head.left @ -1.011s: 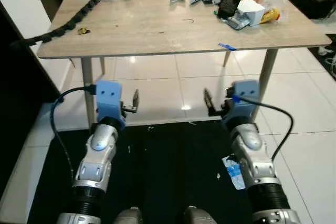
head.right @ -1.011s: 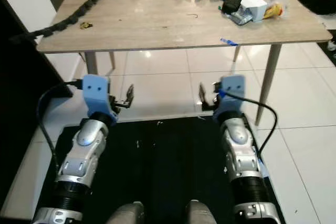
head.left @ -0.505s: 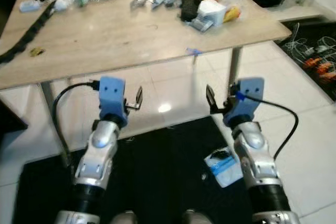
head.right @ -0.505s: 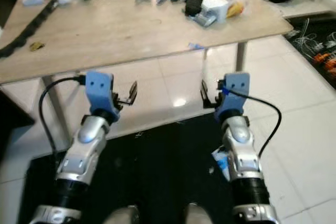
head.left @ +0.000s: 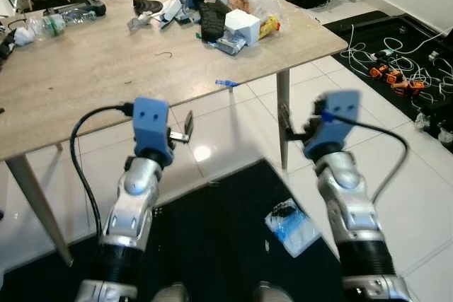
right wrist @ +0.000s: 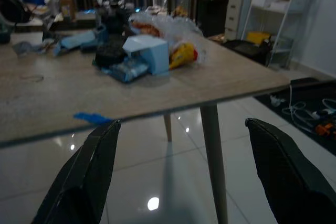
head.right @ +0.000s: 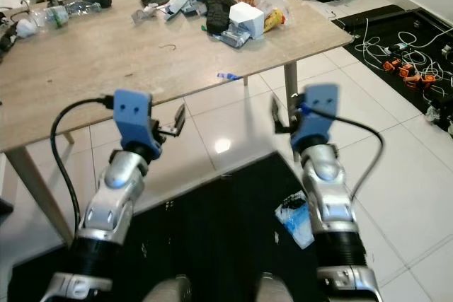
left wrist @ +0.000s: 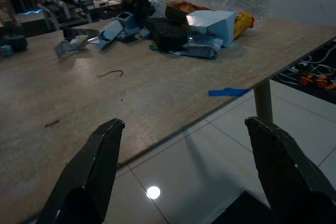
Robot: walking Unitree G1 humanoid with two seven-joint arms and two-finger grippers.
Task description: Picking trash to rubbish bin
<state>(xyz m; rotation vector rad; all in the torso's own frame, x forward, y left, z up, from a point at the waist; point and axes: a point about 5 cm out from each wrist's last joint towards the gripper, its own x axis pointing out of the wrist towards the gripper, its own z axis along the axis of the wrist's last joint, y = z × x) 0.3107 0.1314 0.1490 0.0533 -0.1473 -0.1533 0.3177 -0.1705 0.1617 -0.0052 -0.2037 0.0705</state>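
Left eye view: a blue-white wrapper point(head.left: 291, 223) lies on the floor, unpicked; left gripper point(left wrist: 184, 166) and right gripper point(right wrist: 181, 169) spread wide, empty.

Wooden table point(head.left: 106, 83) on white tiles, cables point(head.left: 396, 79) on a black mat point(head.left: 233, 245)

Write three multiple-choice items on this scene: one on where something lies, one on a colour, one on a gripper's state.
1. Where does the blue-and-white wrapper lie?
A. on the table
B. on the floor by the right arm
C. in a bin

2. What colour is the tape strip at the table edge?
A. blue
B. red
C. yellow

3. How is the left gripper?
A. shut on a bottle
B. shut, empty
C. open, empty

Answers: 1 B, it rests at the dark mat's edge; 2 A, plainly blue; 3 C, its fingers stand apart.
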